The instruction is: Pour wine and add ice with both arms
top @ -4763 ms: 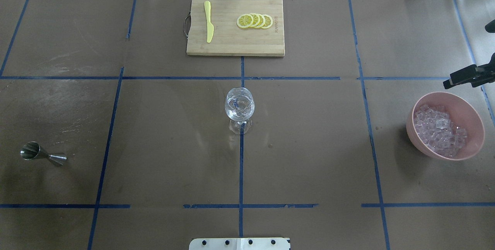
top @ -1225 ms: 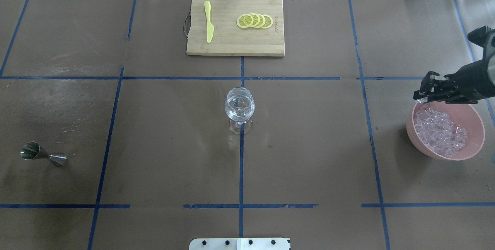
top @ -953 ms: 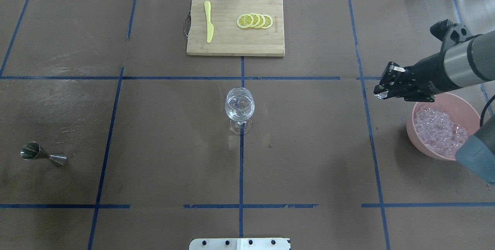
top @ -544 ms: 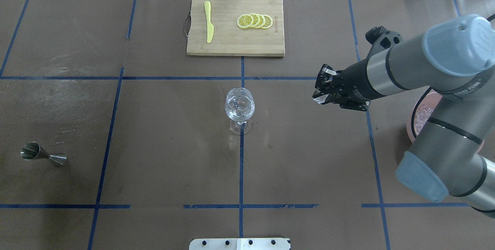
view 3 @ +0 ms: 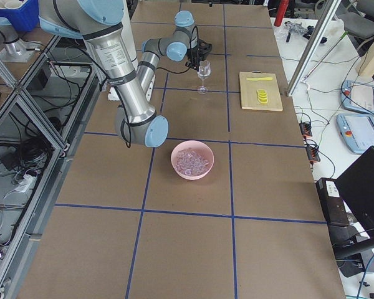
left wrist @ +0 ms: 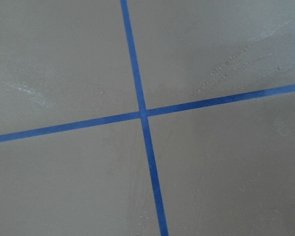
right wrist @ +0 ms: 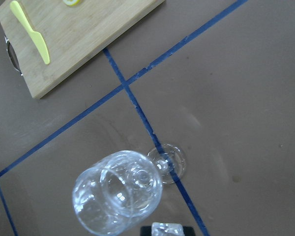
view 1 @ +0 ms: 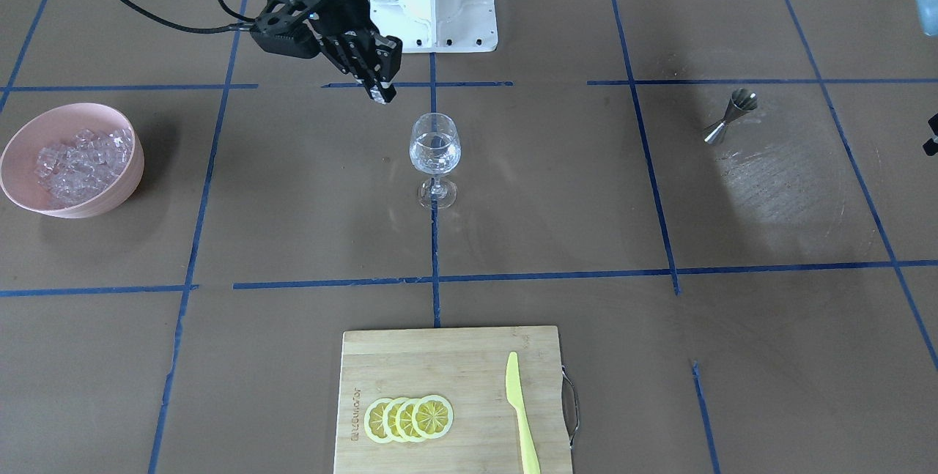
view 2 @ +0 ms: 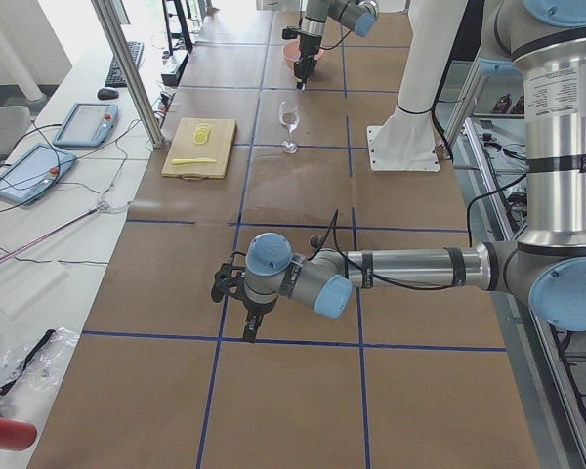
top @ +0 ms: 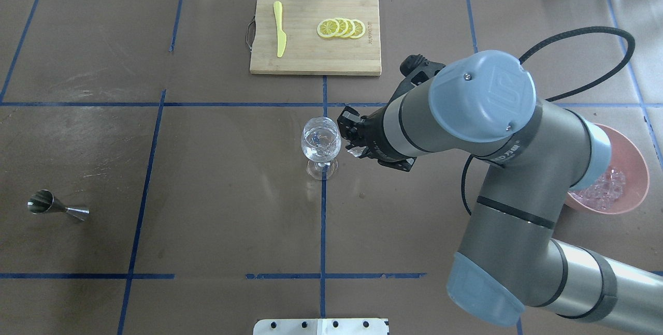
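A stemmed glass (top: 321,141) stands upright at the table's middle, with clear wine in its bowl (view 1: 435,152). My right gripper (top: 352,139) is shut on one clear ice cube (top: 356,152) and hovers just right of the glass rim, above table level. The right wrist view shows the cube (right wrist: 168,229) at the bottom edge beside the glass (right wrist: 118,194). The heap of ice (view 1: 77,163) lies in a pink bowl (view 1: 132,170) at the table's right end. My left gripper (view 2: 249,327) shows best in the exterior left view, low over bare table; I cannot tell its state.
A steel jigger (top: 57,208) lies on its side at the table's left. A wooden cutting board (top: 315,60) at the far middle holds lemon slices (top: 341,28) and a yellow knife (top: 279,29). The right arm's elbow (top: 487,97) partly covers the bowl (top: 634,169).
My right gripper closed on an ice cube over the pink bowl, then carried it left across the table to just beside the glass. The glass and jigger have not moved.
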Action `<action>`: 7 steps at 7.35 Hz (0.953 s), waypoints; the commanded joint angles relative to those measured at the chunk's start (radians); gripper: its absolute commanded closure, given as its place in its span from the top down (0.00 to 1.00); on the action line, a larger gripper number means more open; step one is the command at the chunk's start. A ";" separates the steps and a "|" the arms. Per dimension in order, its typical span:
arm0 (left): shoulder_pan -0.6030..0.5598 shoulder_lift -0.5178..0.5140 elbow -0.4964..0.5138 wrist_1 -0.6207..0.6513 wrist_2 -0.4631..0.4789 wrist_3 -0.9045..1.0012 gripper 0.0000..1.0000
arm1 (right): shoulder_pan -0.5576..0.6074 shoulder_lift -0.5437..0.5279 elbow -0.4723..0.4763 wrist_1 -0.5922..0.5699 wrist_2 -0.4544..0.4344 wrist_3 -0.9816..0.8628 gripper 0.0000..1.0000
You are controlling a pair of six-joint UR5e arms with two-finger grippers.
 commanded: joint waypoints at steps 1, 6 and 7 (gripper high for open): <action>-0.009 -0.011 -0.006 0.094 -0.009 0.054 1.00 | -0.015 0.090 -0.065 -0.004 -0.030 0.040 0.00; -0.010 0.001 -0.012 0.104 -0.012 0.056 1.00 | -0.013 0.180 -0.197 0.004 -0.078 0.037 0.00; -0.009 0.001 -0.009 0.104 -0.012 0.056 1.00 | -0.011 0.174 -0.185 0.003 -0.076 0.034 0.22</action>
